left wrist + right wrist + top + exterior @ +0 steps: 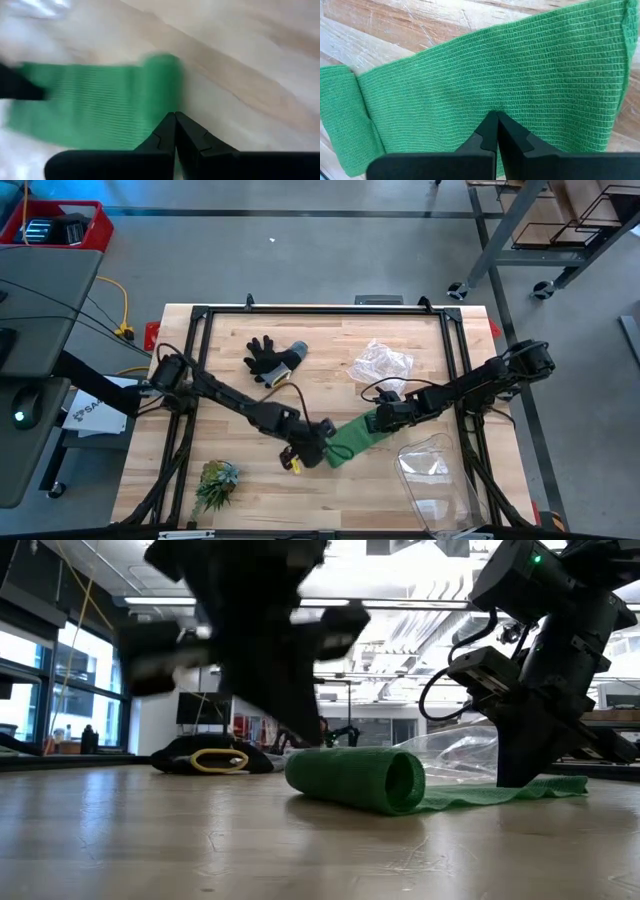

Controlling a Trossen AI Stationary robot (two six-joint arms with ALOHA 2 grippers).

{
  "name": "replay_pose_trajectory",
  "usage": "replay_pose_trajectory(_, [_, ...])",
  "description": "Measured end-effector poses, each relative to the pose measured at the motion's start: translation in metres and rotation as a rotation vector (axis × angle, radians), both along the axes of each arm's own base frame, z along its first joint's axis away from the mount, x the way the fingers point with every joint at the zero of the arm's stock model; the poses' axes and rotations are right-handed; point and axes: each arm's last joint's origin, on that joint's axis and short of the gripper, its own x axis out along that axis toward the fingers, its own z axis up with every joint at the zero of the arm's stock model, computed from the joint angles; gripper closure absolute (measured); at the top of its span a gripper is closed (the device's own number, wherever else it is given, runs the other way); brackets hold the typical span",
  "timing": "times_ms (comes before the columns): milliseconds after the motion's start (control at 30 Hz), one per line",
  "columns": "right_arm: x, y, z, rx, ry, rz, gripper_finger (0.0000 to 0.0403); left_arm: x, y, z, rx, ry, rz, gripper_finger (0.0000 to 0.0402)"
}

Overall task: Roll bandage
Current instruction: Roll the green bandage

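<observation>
Presently logged: green bandage [352, 437] half-rolled on table [205, 419], roll just beside closed left gripper [312, 442], flat tail pinned under closed right gripper [388, 418]. Risk judged: roll loosening should tail slip free.

Bandage [510, 75]: mid-green, fine ribbed weave. Worktop [320, 340]: pale wood planks, black frame. Glove [268, 358]: black and grey. Plant tuft [215, 482]: green, near front left corner. Grippers: dark.

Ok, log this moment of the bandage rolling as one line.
bandage: partly rolled, tail flat on table | left gripper: shut, at rolled end | right gripper: shut, tips down on flat tail
</observation>
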Motion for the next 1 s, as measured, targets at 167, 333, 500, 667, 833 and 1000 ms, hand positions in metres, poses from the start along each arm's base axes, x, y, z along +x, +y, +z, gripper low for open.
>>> replay_pose_trajectory(167, [0.000, 0.000, 0.000, 0.002, -0.001, 0.000, 0.0403, 0.003, -0.010, -0.004, -0.044, -0.025, -0.019, 0.0402])
replay_pose_trajectory(333, [0.000, 0.000, 0.000, 0.003, -0.004, 0.001, 0.0403, 0.003, -0.009, -0.031, 0.011, 0.060, -0.009, 0.0401])
replay_pose_trajectory(500, [0.001, 0.000, 0.000, 0.003, -0.006, 0.001, 0.0403, 0.002, -0.004, -0.033, 0.026, 0.095, 0.004, 0.0402])
replay_pose_trajectory(667, [0.001, 0.000, 0.000, 0.004, -0.007, 0.001, 0.0403, 0.007, -0.001, -0.031, 0.011, 0.048, 0.014, 0.0402])
replay_pose_trajectory(833, [0.001, 0.000, 0.000, 0.004, -0.006, 0.001, 0.0403, 0.013, 0.007, -0.029, 0.018, 0.005, 0.038, 0.0401])
replay_pose_trajectory(1000, [0.001, 0.000, 0.000, 0.004, -0.007, 0.001, 0.0403, 0.024, 0.013, -0.017, 0.018, -0.043, 0.047, 0.0401])
